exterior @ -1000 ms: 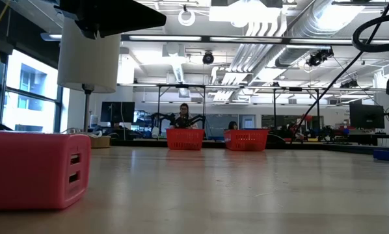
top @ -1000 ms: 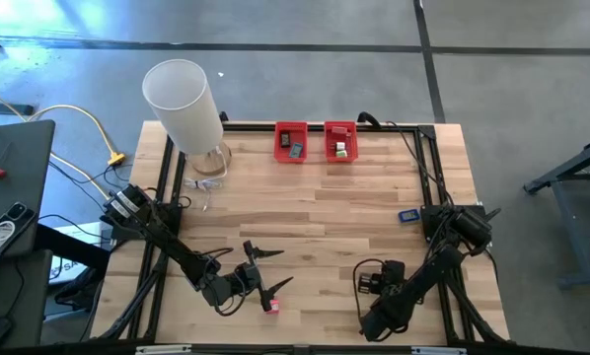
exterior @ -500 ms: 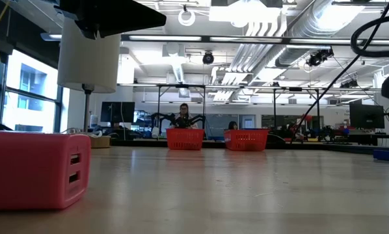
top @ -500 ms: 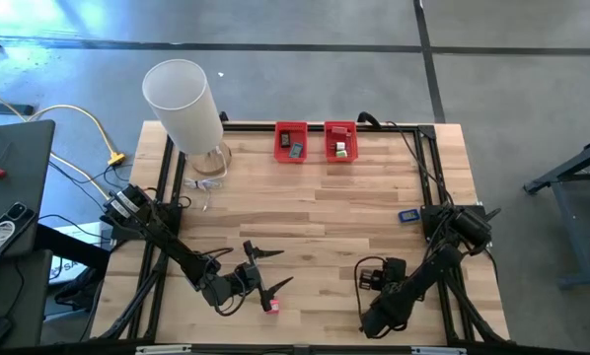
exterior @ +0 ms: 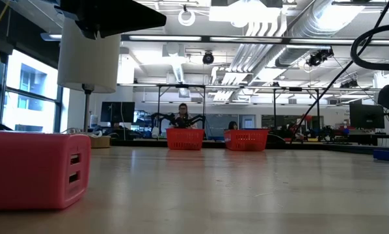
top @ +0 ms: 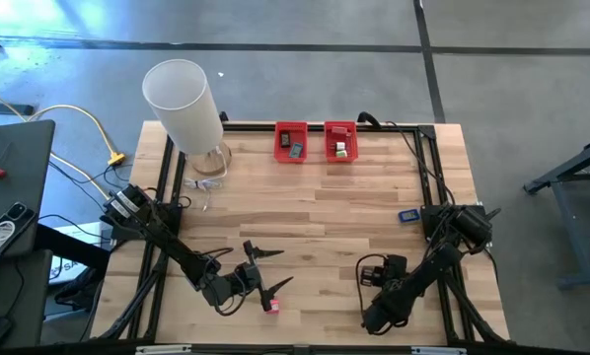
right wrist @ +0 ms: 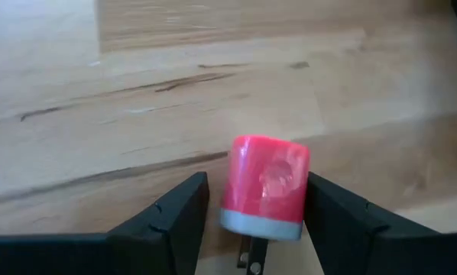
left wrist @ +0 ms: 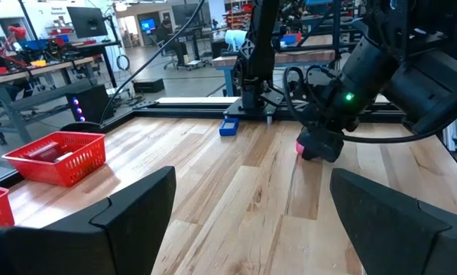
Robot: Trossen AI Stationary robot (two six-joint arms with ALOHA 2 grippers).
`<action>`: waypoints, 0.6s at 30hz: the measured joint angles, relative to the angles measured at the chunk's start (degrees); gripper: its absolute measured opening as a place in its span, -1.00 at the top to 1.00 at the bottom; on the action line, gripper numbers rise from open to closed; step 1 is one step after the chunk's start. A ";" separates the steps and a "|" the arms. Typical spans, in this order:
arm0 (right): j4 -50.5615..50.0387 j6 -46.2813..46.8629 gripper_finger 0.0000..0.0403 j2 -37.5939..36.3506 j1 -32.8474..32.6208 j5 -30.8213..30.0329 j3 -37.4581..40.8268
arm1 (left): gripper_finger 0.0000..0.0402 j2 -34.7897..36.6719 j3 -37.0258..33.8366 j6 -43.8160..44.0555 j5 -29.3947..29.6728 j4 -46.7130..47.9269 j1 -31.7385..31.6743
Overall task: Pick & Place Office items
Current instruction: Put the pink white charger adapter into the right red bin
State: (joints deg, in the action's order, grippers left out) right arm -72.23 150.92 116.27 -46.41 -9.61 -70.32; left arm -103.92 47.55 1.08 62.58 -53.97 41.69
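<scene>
Right gripper (right wrist: 251, 221): low over the table's near edge, fingers (right wrist: 167, 221) spread on either side of a small red piece (right wrist: 265, 187); contact not clear.
Small red piece: rounded red body, grey end toward the wrist, long axis along the fingers; no writing legible.
Left gripper (top: 267, 278): near front centre, jaws wide apart, empty.
Red block (top: 271, 306): by the base of the left gripper's near finger; two slots on one face.
Blue piece (top: 407, 215): flat on the table, beyond the right gripper.
Red bins (top: 291, 141): far edge, well apart from both grippers, holding small pieces.
</scene>
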 joint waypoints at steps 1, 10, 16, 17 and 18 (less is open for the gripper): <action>-0.04 -1.51 0.03 0.05 0.01 -0.53 0.02 | -0.69 0.00 0.00 -0.02 -0.01 -0.01 0.00; 0.25 -6.87 0.03 0.16 0.02 -1.85 0.09 | -0.69 0.00 0.00 0.00 0.01 0.00 0.00; 0.14 -13.76 0.03 0.18 0.02 -2.29 0.09 | -0.69 0.00 0.00 0.00 -0.01 -0.01 0.00; 0.19 -16.35 0.03 0.18 0.02 -2.39 0.09 | -0.69 0.00 0.00 0.00 -0.01 0.01 0.00; 0.19 -17.83 0.03 0.18 0.02 -2.44 0.09 | -0.69 0.00 0.00 -0.01 -0.01 0.01 0.00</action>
State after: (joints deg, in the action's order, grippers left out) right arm -72.04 133.09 116.44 -46.39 -12.05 -70.24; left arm -103.92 47.55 1.07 62.57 -53.96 41.69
